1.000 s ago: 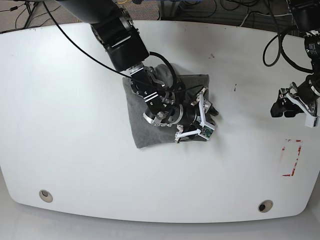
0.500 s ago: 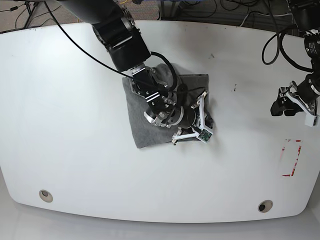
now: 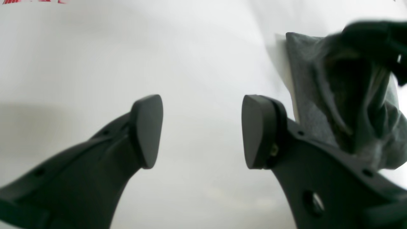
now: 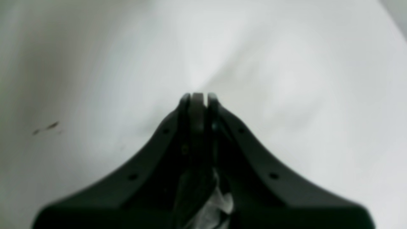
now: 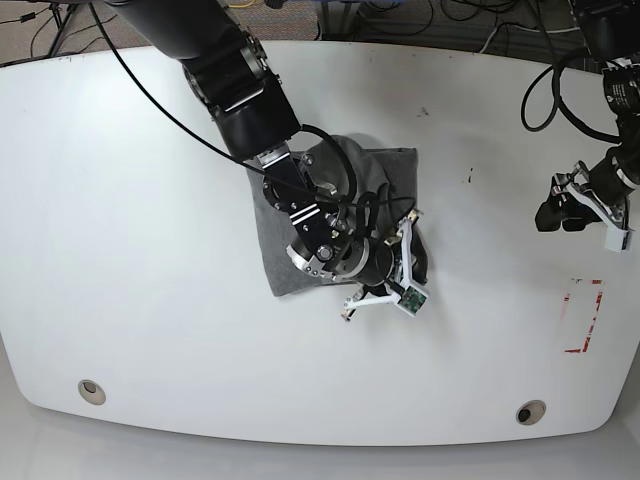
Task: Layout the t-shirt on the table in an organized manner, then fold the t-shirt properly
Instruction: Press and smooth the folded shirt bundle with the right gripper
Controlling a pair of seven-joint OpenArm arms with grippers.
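Observation:
The grey t-shirt [image 5: 283,250] lies bunched up in the middle of the white table [image 5: 140,250]. My right gripper [image 5: 405,268] is at the shirt's right edge and is shut; a fold of grey cloth rises around its wrist. In the right wrist view the right gripper [image 4: 197,97] has its jaws pressed together with a strip of cloth behind the tips. My left gripper [image 5: 575,212] hovers far to the right, apart from the shirt. In the left wrist view the left gripper [image 3: 202,130] is open and empty, and the t-shirt [image 3: 310,105] shows lifted at the right.
A red-and-white tape mark [image 5: 583,315] sits near the right edge, below the left gripper. Two round holes [image 5: 91,391] [image 5: 530,412] lie along the front edge. Small black marks [image 5: 470,177] dot the table right of the shirt. Cables run behind the far edge.
My right gripper has gone from open to shut at the shirt's right edge and moved a little toward the front edge. Cloth has bunched higher around its wrist. The left arm has barely moved.

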